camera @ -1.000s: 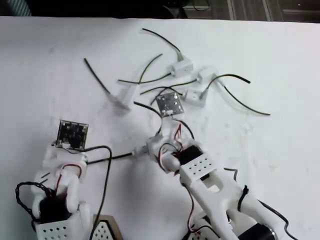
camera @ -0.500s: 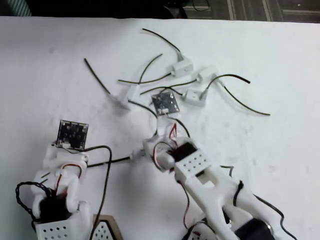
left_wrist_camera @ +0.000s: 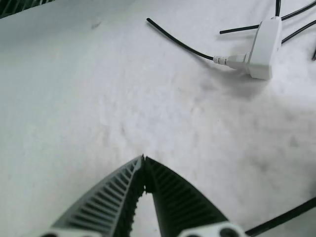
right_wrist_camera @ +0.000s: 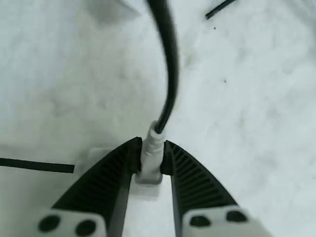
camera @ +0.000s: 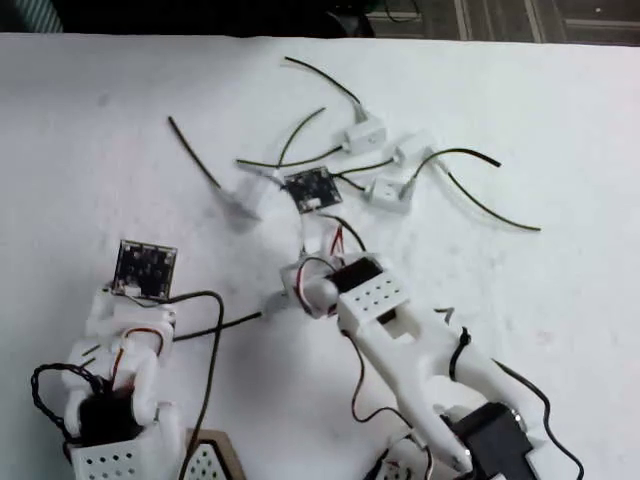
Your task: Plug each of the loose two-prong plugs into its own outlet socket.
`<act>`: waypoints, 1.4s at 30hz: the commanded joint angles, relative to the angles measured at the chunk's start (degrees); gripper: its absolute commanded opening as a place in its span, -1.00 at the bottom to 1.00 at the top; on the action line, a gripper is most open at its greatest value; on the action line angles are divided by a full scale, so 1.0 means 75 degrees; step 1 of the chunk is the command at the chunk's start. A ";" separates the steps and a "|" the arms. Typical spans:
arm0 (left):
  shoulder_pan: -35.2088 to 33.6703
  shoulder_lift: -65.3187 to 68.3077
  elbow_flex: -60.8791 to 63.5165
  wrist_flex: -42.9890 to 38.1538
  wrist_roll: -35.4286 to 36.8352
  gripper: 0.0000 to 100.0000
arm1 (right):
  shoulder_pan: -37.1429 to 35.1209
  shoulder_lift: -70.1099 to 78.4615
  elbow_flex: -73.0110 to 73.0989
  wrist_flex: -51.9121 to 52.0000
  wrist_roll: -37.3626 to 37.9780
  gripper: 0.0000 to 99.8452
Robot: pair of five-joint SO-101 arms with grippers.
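Near the middle of the table [camera: 100, 120], a little toward the edge where the arms stand, a white two-prong plug [right_wrist_camera: 149, 167] is pinched between the dark ribbed fingers of the right gripper [right_wrist_camera: 151, 144], low over the white surface; whether it touches the surface I cannot tell. Its black cord [right_wrist_camera: 170, 64] leads off toward the far edge. Toward the far edge lie three small white blocks, close together and each trailing black cords: the far block [camera: 362, 133], the middle block [camera: 410, 152] and the near block [camera: 388, 192]. A fourth block [left_wrist_camera: 261, 42] lies apart from them, with the right arm's camera board [camera: 312, 188] over the gap between. By the left near corner the left gripper [left_wrist_camera: 144, 160] is clenched on nothing, fingertips meeting above bare tabletop
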 commanded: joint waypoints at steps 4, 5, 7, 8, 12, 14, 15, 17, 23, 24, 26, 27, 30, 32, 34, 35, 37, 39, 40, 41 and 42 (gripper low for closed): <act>-0.0076 -0.0053 -0.0035 -0.0152 -0.0059 -0.95 | -0.0088 0.0170 0.0035 0.0463 0.0610 -0.96; -0.0076 -0.0053 -0.0035 -0.0152 -0.0059 -0.95 | -0.0147 0.0170 0.0035 0.0592 0.0527 -0.96; -0.0076 -0.0053 -0.0035 -0.0152 -0.0059 -0.95 | -0.0240 0.0170 0.0023 0.0826 0.0129 -0.96; -0.0076 -0.0053 -0.0035 -0.0152 -0.0059 -0.95 | -0.0264 0.0170 0.0023 0.0920 -0.0023 -0.96; -0.0076 -0.0053 -0.0035 -0.0152 -0.0059 -0.95 | -0.0264 0.0170 0.0023 0.1272 -0.0234 -0.96; -0.0076 -0.0053 -0.0035 -0.0152 -0.0059 -0.95 | -0.0264 0.0170 0.0023 0.1436 -0.0246 -0.96; -0.0076 -0.0053 -0.0035 -0.0152 -0.0059 -0.95 | -0.0264 0.0170 0.0023 0.1530 -0.0246 -0.96; -0.0076 -0.0053 -0.0035 -0.0152 -0.0059 -0.95 | -0.0264 0.0170 0.0035 0.1659 -0.0246 -0.96; -0.0076 -0.0053 -0.0023 -0.0152 -0.0059 -0.95 | -0.0451 0.0170 0.0340 0.1764 -0.0246 -0.96; -0.0076 -0.0053 -0.0023 -0.0152 -0.0059 -0.95 | -0.0522 0.0170 0.0375 0.1776 -0.0246 -0.96; -0.0076 -0.0053 -0.0023 -0.0152 -0.0059 -0.95 | -0.0592 0.0170 0.0387 0.1788 -0.0246 -0.96; -0.0076 -0.0053 -0.0023 -0.0152 -0.0059 -0.95 | -0.0592 0.0170 0.0387 0.1788 -0.0246 -0.96; -0.0076 -0.0053 -0.0023 -0.0141 -0.0059 -0.95 | -0.0592 0.0170 0.0387 0.1788 -0.0246 -0.96; -0.0076 -0.0053 -0.0023 -0.0141 -0.0059 -0.95 | -0.0592 0.0170 0.0387 0.1788 -0.0246 -0.96; -0.0076 -0.0053 -0.0023 -0.0141 -0.0059 -0.95 | -0.0604 0.0170 0.0352 0.1776 -0.0199 -0.96; -0.0076 -0.0053 -0.0023 -0.0141 -0.0059 -0.95 | -0.0604 0.0158 0.0340 0.1741 -0.0199 -0.96; -0.0076 -0.0053 -0.0023 -0.0141 -0.0059 -0.95 | -0.0615 0.0158 0.0246 0.1752 -0.0199 -0.96; -0.0076 -0.0053 -0.0023 -0.0141 -0.0059 -0.95 | -0.0686 0.0158 0.0234 0.1764 -0.0199 -0.96; -0.0076 -0.0053 -0.0023 -0.0141 -0.0059 -0.95 | -0.0768 0.0170 0.0246 0.1776 -0.0199 -0.96; -0.0076 -0.0053 -0.0023 -0.0141 -0.0059 -0.95 | -0.0873 0.0170 0.0316 0.1788 -0.0199 -0.96; -0.0076 -0.0053 -0.0023 -0.0141 -0.0059 -0.95 | -0.0990 0.0170 0.0387 0.1799 -0.0188 -0.96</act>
